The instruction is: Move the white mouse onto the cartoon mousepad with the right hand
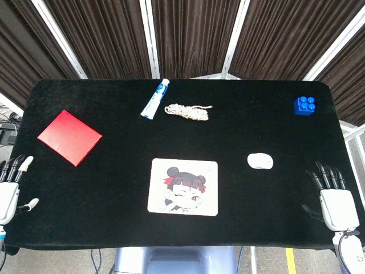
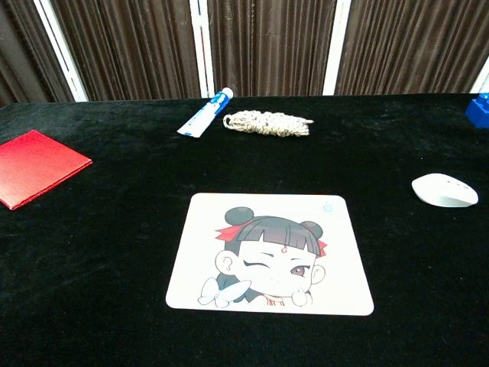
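The white mouse (image 1: 260, 161) (image 2: 445, 189) lies on the black table, to the right of the cartoon mousepad (image 1: 183, 186) (image 2: 270, 254), apart from it. The mousepad shows a winking girl with black buns and lies flat near the table's front edge. My right hand (image 1: 336, 201) hovers at the front right corner, fingers spread and pointing away, holding nothing, below and right of the mouse. At the front left edge my left hand (image 1: 11, 188) is open too and empty. Neither hand shows in the chest view.
A red square booklet (image 1: 69, 137) (image 2: 34, 167) lies at the left. A toothpaste tube (image 1: 155, 99) (image 2: 204, 112) and a coil of rope (image 1: 187, 111) (image 2: 267, 122) sit at the back middle. A blue brick (image 1: 305, 105) (image 2: 479, 108) stands at the back right.
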{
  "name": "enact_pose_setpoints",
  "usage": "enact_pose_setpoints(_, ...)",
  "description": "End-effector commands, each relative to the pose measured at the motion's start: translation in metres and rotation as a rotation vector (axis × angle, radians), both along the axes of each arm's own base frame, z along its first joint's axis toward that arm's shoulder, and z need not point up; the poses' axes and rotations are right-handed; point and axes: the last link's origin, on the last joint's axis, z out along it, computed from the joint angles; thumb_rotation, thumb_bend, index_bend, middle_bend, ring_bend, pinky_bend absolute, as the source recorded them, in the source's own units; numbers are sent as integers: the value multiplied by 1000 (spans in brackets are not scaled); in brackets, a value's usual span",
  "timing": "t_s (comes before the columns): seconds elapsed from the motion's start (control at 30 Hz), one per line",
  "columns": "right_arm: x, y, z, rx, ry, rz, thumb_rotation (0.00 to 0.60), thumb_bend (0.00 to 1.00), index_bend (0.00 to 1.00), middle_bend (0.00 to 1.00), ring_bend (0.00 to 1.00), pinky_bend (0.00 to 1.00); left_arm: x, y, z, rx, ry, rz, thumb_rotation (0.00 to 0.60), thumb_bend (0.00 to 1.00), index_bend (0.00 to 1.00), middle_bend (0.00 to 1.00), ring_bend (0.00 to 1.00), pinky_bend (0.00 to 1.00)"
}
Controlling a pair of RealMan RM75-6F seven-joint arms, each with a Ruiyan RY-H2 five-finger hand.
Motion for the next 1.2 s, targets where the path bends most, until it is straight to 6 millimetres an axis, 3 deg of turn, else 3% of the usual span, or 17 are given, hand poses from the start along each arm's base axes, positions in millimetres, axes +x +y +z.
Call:
enact_pose_setpoints(0.03,0,0,0,-1,1,-1,600,54,144,0,0,0,0,0,0,-4,2,2,600,125,0,0,0,0)
enact_pose_setpoints(0.67,4,-8,-11,-2,-31,-6,600,61,144,0,0,0,-7,2,3,2,9,26,600,123,0,0,0,0)
enact_pose_setpoints(0.83,12,-24,-24,37,-39,-10,600,61,130,0,0,0,-6,2,5,15,8,21,600,124,0,0,0,0)
enact_pose_setpoints(0.97,24,-46,-42,88,-32,-28,600,58,4,0,0,0,-4,2,8,25,0,14,600,125,0,0,0,0)
enact_pose_setpoints(1.2,39,-85,-77,150,4,-83,600,58,0,0,0,0,-7,4,7,17,-3,25,600,123,0,0,0,0)
